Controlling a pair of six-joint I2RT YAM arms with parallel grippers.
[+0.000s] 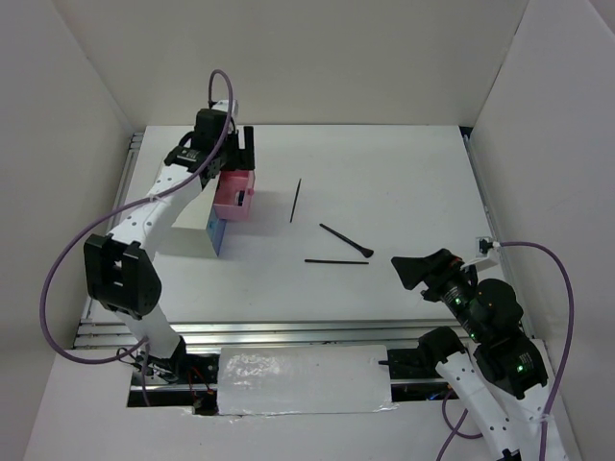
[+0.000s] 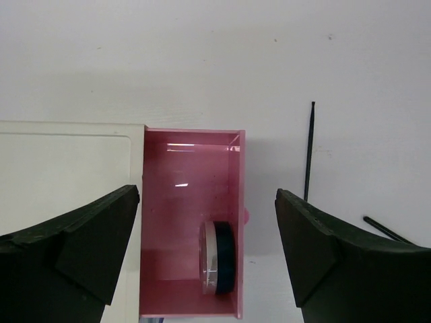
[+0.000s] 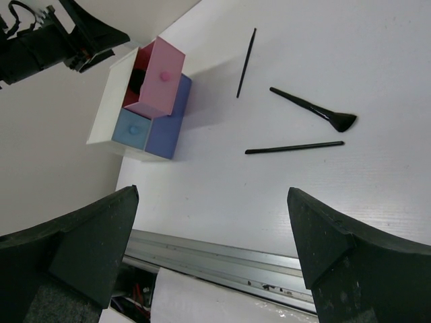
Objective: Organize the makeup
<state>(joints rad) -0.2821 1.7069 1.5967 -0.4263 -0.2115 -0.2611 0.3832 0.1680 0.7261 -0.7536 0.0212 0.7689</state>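
My left gripper [image 1: 233, 158] is open and empty, hovering over the pulled-out pink drawer [image 1: 233, 198]. In the left wrist view [image 2: 207, 195] the jaws straddle the pink drawer [image 2: 182, 202], where a round black compact [image 2: 219, 258] stands on its edge. A thin black pencil [image 1: 295, 200], a black brush [image 1: 346, 240] and a second black pencil [image 1: 336, 261] lie on the table. My right gripper [image 1: 415, 271] is open and empty, just right of the brush. The right wrist view [image 3: 212, 195] shows the thin pencil [image 3: 246, 62], brush [image 3: 313, 110] and second pencil [image 3: 294, 147].
The white box [image 1: 187, 229] stands at the left with a blue drawer [image 1: 217, 236] below the pink one. It also shows in the right wrist view [image 3: 108, 111]. A metal rail [image 1: 288, 331] runs along the near table edge. White walls enclose the table.
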